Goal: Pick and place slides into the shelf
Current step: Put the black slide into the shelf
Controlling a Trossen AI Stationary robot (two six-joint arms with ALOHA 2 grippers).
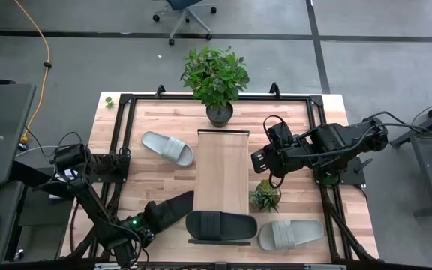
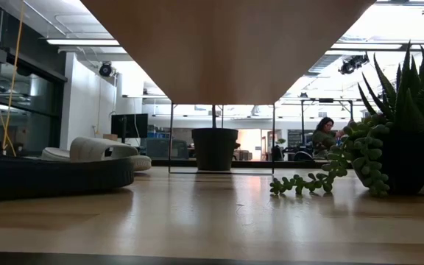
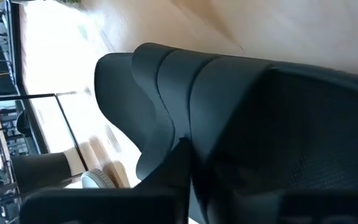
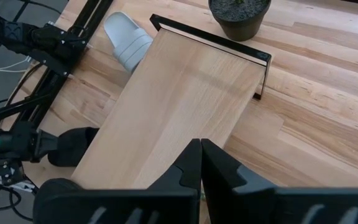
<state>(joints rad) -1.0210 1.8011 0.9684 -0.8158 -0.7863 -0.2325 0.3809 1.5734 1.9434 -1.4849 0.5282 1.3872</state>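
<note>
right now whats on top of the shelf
One black slide lies across the shelf's near end; the rest of the board is bare. The board hides whatever is beneath it in the high view; the low view shows no slide under it.

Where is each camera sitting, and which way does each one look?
High view: above the table, looking straight down; both arms show, left tool shut on a black slide.
Low view: at tabletop height, looking level under the shelf toward the room; no arm shows.
Left wrist view: on the left arm, looking past its own fingers at the black slide.
Right wrist view: on the right arm, looking past its shut tool down onto the shelf.
Shared: high and right wrist views both show the shelf, a grey slide and the potted plant.
</note>
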